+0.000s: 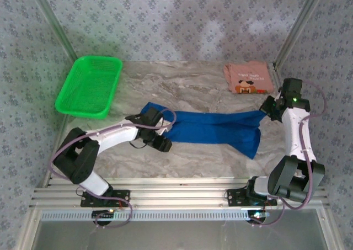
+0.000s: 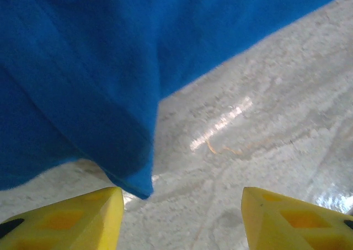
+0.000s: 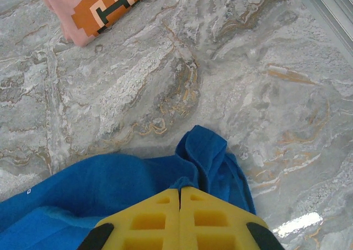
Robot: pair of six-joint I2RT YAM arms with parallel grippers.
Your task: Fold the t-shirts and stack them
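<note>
Top view: high behind, looking down over the whole table [image 1: 193, 161].
Wrist views: close, facing down.
Shared: blue shirt [image 1: 215, 127].

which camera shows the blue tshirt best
Top external: the royal-blue cloth t-shirt appears there end to end. The left wrist view gives a close-up of one corner; the right wrist view shows a bunched edge at the shut fingers.
</note>
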